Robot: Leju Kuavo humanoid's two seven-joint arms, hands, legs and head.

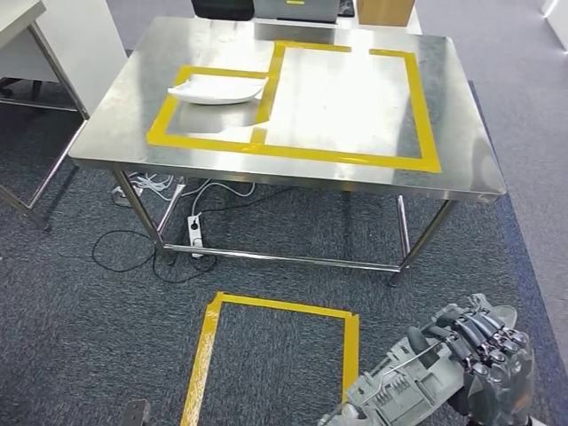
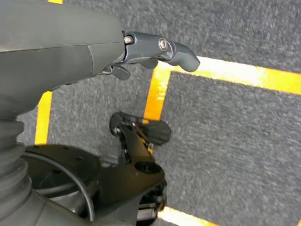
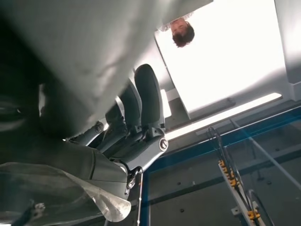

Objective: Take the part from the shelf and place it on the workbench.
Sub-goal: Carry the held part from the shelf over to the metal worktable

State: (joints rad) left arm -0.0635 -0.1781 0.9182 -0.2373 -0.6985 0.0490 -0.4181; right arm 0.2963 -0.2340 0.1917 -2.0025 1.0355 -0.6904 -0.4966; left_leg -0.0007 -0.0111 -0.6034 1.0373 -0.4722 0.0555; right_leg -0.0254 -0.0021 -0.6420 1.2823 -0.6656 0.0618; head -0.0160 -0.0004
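The steel workbench [image 1: 455,133] stands ahead of me, with yellow tape marking two rectangles on its top. A white curved part [image 1: 217,89] lies inside the left rectangle. My right hand [image 1: 485,359] is low at the front right, short of the bench, with its fingers [image 3: 145,108] curled against a large pale part [image 3: 89,52] that it holds from beneath. A pale edge of that part [image 1: 499,312] shows above the hand. My left hand [image 2: 156,49] hangs over the carpet with straight fingers and holds nothing.
A yellow tape rectangle [image 1: 281,311] marks the carpet in front of the bench. Cables and a power strip [image 1: 194,229] lie under the bench. A white desk [image 1: 67,44] stands at the left and a cardboard box [image 1: 385,11] behind. A person [image 3: 183,34] is nearby.
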